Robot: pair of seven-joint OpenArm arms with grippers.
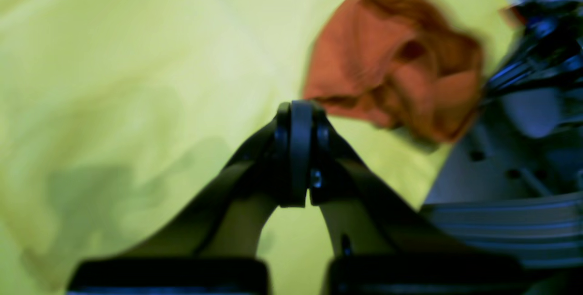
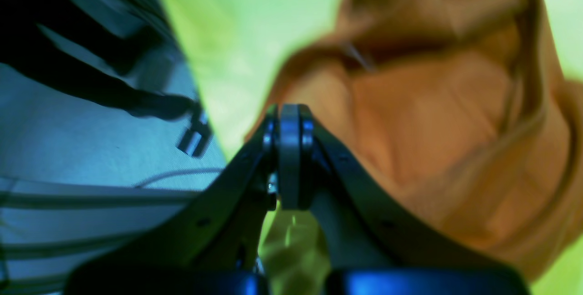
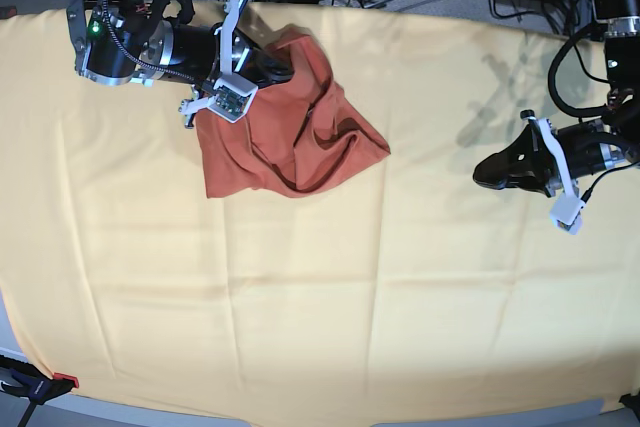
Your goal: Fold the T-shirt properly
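Two grippers closed, T-shirt (image 3: 290, 122) crumpled, seemingly unheld

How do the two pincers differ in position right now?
The right pincer sits over the crumpled rust-orange T-shirt at the far edge of the pale yellow cloth; the left pincer hangs above bare cloth, well apart from the shirt. Both have their jaws together, with no fabric visibly pinched.
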